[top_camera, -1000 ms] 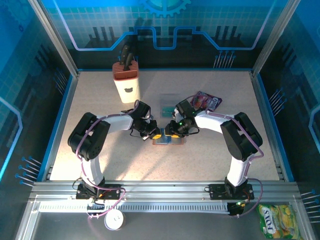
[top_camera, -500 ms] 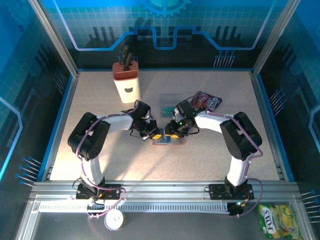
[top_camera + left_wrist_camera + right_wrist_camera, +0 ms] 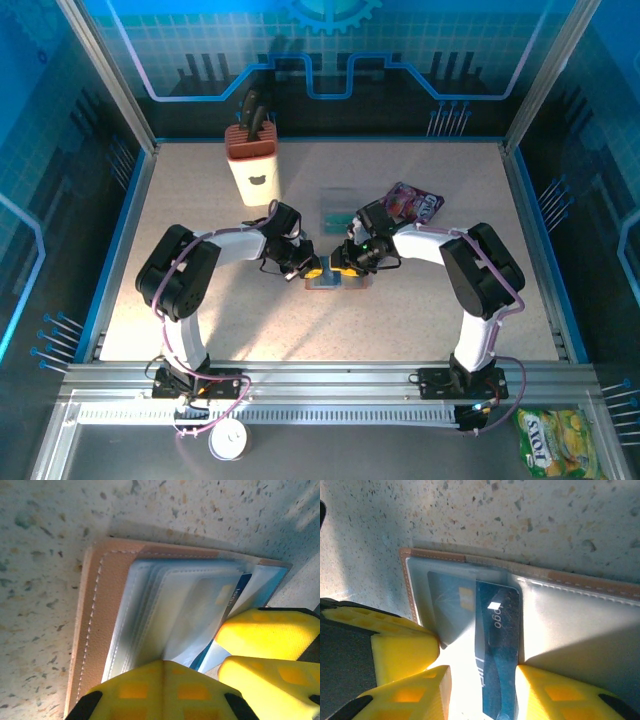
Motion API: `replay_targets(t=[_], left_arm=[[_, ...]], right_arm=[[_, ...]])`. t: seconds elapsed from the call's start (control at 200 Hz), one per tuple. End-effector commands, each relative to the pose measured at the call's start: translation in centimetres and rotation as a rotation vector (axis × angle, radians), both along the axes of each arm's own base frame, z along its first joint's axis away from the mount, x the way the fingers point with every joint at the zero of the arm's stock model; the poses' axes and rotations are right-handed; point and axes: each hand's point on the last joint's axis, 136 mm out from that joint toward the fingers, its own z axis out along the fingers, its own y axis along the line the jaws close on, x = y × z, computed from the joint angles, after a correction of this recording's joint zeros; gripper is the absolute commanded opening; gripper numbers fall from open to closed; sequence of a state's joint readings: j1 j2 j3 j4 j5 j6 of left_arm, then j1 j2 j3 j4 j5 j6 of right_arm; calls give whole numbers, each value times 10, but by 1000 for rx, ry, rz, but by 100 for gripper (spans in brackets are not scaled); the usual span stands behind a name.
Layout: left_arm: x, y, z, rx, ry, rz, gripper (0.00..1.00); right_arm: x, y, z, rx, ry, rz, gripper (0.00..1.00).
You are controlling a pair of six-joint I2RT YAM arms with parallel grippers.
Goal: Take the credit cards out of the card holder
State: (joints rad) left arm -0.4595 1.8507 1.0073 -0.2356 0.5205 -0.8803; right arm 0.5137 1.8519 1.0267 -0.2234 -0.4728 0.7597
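Where the two arms fold inward over the middle of the bench (image 3: 180, 230), the top view shows the card holder (image 3: 335, 284) lying open and flat. The left gripper (image 3: 312, 268) and the right gripper (image 3: 343, 266) are lowered side by side onto its far edge. A knife block (image 3: 255, 165) stands near the far left corner. A purple snack packet (image 3: 412, 203) lies just beyond the right arm, and a flat teal piece (image 3: 336, 208), too small to make out, sits between the two.

In the left wrist view, the card holder (image 3: 95, 610) shows its stitched tan cover and its clear sleeves fanned apart. The left gripper (image 3: 215, 667) has its jaws narrow, and a pale sleeve corner runs into the gap; I cannot tell whether it is pinched.

In the right wrist view, a dark blue card (image 3: 497, 640) sticks out of the card holder (image 3: 570, 625) between the jaws of the right gripper (image 3: 482, 680). The jaws are parted: one finger is against the card's long edge and the other stands clear. The rest of the card, which looks teal, is still sleeved.
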Motion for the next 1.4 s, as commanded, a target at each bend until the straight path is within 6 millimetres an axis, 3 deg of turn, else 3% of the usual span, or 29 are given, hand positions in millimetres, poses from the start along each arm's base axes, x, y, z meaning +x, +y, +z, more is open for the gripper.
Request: replay_targets(t=[0.0,0.505,0.875,1.396], left_arm=[[-14,10,-19,66,64,-12,3],[-14,10,-19,69,63,-11,3],[-14,10,-19,67,64,-13,3],[-15,10,-20,67,69,-12,3]], right_arm=[[-4,-4,-10,-15,26,-4,40],[-2,-12,-7,-60,8,-8,42],[5,4,12,81,-2,-27,39],[4,1,12,103,-2,-44,22]])
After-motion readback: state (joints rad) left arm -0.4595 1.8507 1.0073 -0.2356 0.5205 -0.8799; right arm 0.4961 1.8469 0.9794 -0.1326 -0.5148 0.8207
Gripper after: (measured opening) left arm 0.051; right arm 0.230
